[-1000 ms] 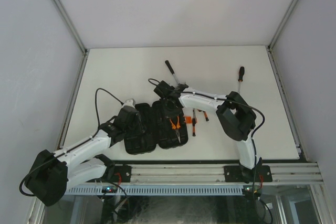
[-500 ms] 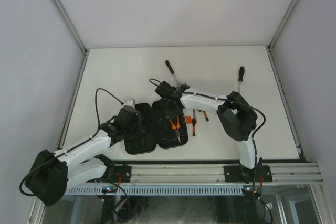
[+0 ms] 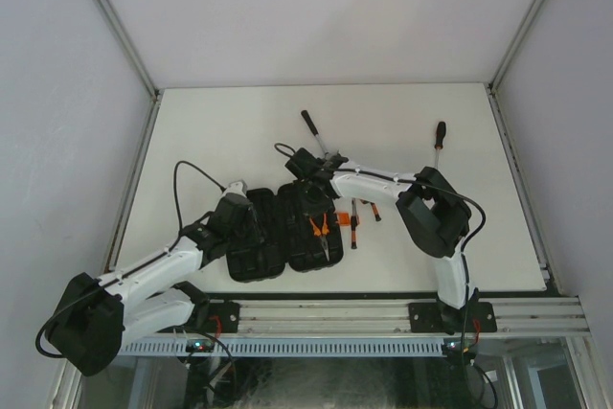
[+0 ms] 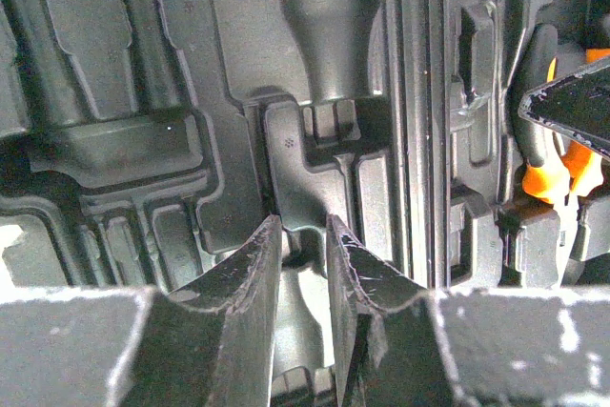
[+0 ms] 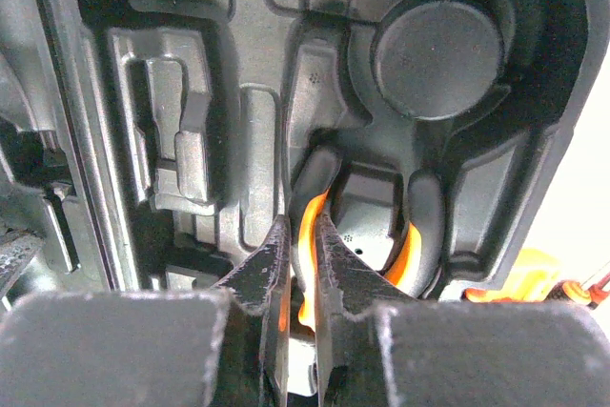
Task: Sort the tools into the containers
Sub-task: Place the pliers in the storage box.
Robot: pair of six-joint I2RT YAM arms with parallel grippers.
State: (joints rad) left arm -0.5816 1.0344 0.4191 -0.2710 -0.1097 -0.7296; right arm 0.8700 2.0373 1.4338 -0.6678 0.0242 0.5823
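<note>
Table (image 3: 211, 122): 1 white rectangular top with a metal rail along its left and right edges. Lying directly on it: 1 black tool case (image 3: 263, 254), opened flat in 2 halves side by side near the front edge, left of centre, with an orange latch (image 3: 342, 217) on its right rim; 1 black-handled hammer (image 3: 314, 131), set diagonally just beyond the case. Also 1 longer black-handled screwdriver (image 3: 440, 136), well apart toward the far right, handle at the far end; at least 2 slim screwdrivers (image 3: 354, 227), just right of the case.
</note>
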